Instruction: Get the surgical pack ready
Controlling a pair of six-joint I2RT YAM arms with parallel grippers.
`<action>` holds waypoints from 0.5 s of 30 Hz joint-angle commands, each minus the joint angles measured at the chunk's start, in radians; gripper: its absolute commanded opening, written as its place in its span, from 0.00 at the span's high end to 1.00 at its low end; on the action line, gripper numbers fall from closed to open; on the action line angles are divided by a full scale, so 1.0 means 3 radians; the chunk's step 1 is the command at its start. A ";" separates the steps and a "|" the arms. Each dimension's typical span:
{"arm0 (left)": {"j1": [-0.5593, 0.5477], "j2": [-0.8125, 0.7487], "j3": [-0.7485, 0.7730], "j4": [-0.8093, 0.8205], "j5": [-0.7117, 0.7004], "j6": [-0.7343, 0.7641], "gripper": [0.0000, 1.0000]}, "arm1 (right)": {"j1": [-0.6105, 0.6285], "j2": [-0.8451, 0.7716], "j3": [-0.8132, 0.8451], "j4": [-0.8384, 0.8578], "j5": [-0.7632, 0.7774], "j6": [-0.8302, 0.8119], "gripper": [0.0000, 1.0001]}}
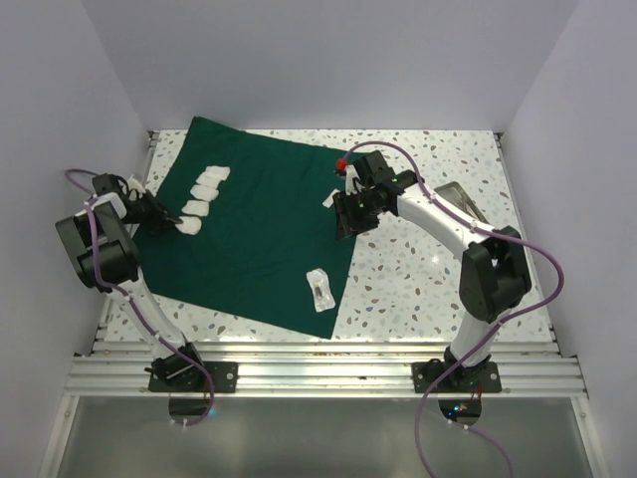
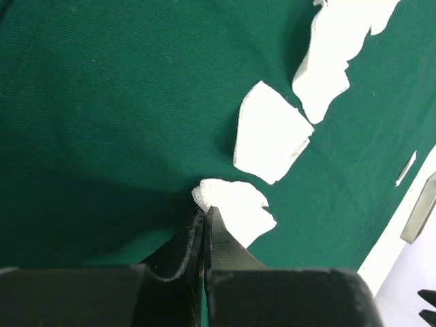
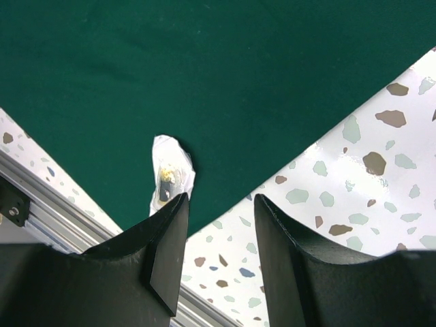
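On the green drape [image 1: 261,231], our left gripper [image 2: 205,215] pinches a white pad [image 2: 240,206] by its corner. Our right gripper [image 3: 220,200] hangs open above the drape's edge.

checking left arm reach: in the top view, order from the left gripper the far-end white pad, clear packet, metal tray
1. far-end white pad, upper left
2. clear packet, lower centre
3. metal tray, far right

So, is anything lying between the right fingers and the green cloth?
Nothing visible does. The open right fingers hang over the edge of the green cloth, the gap showing only cloth and table. A small white packet lies on the cloth beside one finger.
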 commanded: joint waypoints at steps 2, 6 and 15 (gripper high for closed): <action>0.0026 -0.0304 -0.0086 -0.0040 0.0183 -0.0060 1.00 | -0.0002 -0.0018 0.0067 0.0070 -0.0056 0.0013 0.53; 0.0016 -0.0515 -0.0326 0.0190 0.0443 -0.0265 1.00 | -0.0002 -0.0018 0.0052 0.0070 -0.0061 0.0023 0.53; -0.0061 -0.0612 -0.0270 0.0395 0.0709 -0.0546 1.00 | -0.0002 -0.0018 0.0052 0.0075 -0.0086 0.0049 0.53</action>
